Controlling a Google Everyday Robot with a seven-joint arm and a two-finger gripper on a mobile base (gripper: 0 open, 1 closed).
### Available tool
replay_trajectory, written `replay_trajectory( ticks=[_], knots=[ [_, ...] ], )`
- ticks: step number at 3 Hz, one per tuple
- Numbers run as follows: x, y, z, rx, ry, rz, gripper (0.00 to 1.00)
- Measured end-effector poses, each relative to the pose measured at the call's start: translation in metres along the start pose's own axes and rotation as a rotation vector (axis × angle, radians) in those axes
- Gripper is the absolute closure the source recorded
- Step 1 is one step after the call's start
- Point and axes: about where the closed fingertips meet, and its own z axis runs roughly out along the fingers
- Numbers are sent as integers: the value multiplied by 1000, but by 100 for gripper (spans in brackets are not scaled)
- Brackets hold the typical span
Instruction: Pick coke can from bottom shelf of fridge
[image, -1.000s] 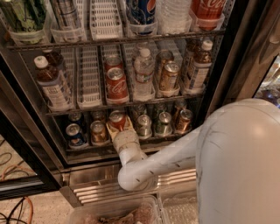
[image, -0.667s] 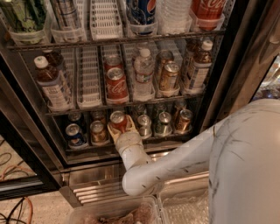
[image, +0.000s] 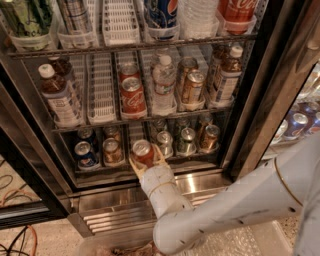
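The fridge (image: 260, 100) stands open with its wire racks in view. On the bottom shelf (image: 100, 169) stand several short cans in pale lane trays. The coke can (image: 142, 152), red with a silver top, sits at the front edge of the bottom shelf, between the two pale fingers (image: 135, 166) of my gripper (image: 146, 159). The gripper is shut on the can, reaching in from below on the white arm (image: 225, 210). The can stands a little out of its lane, toward me.
A blue Pepsi can (image: 85, 154) and a gold can (image: 112, 150) stand left of the gripper; silver and gold cans (image: 186, 141) stand right. The middle rack holds a red Coke can (image: 133, 95) and bottles. The ribbed steel base (image: 110, 210) lies below. The black door frame (image: 270, 95) stands right.
The arm has drawn back and up a little, and the red can has come forward with the gripper toward the shelf's front edge.
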Motion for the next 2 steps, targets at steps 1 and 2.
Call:
replay_trajectory(
  ticks=[1,2],
  knots=[
    [-5,12,-28,-60,3,26,100],
    [-13,38,-42,-162,-13,53,100]
  ],
)
